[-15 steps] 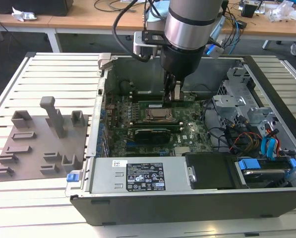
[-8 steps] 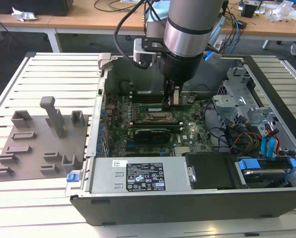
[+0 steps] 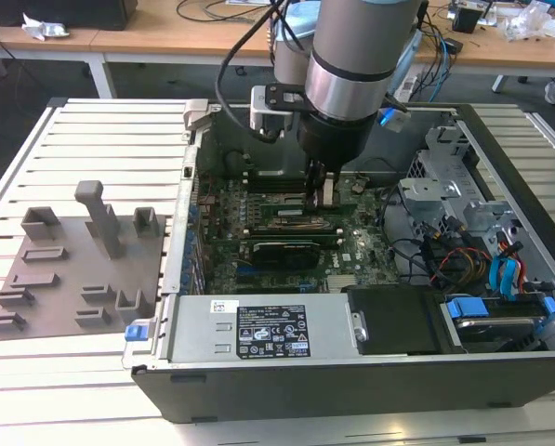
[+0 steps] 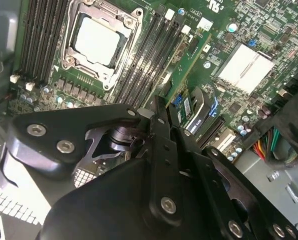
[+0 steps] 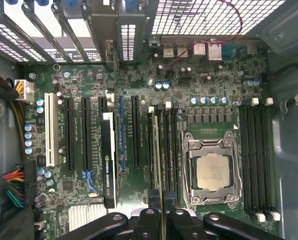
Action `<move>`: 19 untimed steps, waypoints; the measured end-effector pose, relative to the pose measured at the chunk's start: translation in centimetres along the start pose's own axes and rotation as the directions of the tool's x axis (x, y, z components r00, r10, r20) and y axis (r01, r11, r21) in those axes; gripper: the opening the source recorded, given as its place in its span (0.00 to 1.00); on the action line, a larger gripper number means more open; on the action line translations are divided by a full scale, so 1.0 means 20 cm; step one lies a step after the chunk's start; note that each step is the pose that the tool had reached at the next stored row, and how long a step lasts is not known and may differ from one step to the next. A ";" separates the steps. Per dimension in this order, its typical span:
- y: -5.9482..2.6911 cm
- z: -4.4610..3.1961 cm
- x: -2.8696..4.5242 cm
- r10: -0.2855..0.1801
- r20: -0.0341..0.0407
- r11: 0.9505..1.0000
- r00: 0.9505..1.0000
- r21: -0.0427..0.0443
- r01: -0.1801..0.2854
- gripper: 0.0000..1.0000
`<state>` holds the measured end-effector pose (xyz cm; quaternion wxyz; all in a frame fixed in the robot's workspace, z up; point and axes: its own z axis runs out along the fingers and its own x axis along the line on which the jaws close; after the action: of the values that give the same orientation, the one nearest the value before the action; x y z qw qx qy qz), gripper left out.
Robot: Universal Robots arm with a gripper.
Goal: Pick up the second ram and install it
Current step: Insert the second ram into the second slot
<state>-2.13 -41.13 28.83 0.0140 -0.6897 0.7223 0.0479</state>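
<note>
The second ram (image 5: 157,160) is a thin green stick seen edge-on, standing along a memory slot beside the processor socket on the motherboard (image 5: 198,85). My gripper (image 5: 162,217) is shut on it, one dark finger on each face. In the second wrist view the ram (image 4: 182,65) runs away from the gripper (image 4: 156,107) along the black slots. In the exterior view the gripper (image 3: 322,190) reaches down into the open computer case, just above the motherboard (image 3: 351,251). I cannot tell whether the stick is fully seated in its slot.
The processor socket (image 5: 211,172) lies right beside the slots, and a black expansion card (image 5: 108,160) stands on the other side. A grey holder tray (image 3: 72,269) lies on the slatted table at the exterior view's left. The power supply (image 3: 258,330) and the cabled drive cage (image 3: 482,242) crowd the case.
</note>
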 end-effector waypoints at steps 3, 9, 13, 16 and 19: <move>-0.001 0.019 0.002 0.000 0.000 1.000 1.000 0.000 0.000 0.14; -0.003 0.065 0.006 0.000 0.000 1.000 1.000 0.000 0.000 0.14; -0.005 0.107 0.009 0.000 0.000 1.000 1.000 0.000 0.000 0.14; -0.008 0.158 0.011 0.000 0.000 1.000 1.000 0.000 0.000 0.14; -0.004 0.174 -0.004 0.000 0.000 1.000 1.000 0.000 0.000 0.14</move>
<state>-2.20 -40.74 25.38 0.0140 -0.6897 0.7224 0.0479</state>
